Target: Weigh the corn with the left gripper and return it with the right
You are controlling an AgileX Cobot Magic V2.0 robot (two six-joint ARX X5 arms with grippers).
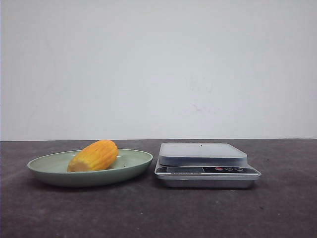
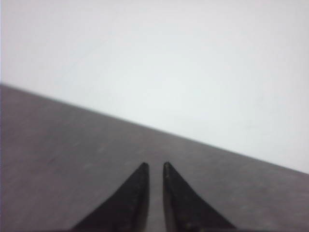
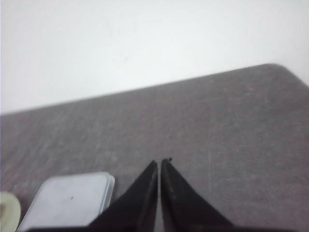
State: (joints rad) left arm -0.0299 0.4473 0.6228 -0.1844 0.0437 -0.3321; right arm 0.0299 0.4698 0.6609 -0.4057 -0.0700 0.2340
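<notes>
Tapered black fingers point(image 2: 137, 193) nearly meet; ribbed corn point(image 1: 94, 155) rests on glazed plate point(image 1: 44, 171).

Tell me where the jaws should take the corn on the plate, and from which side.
Grip the corn across its thick middle, coming from above. It lies on its side in the green plate, long axis running left-right, tapered end up right, pale cut end down left. The plate's raised rim probably blocks a low sideways approach, and the ribbed midsection gives the widest hold.
</notes>
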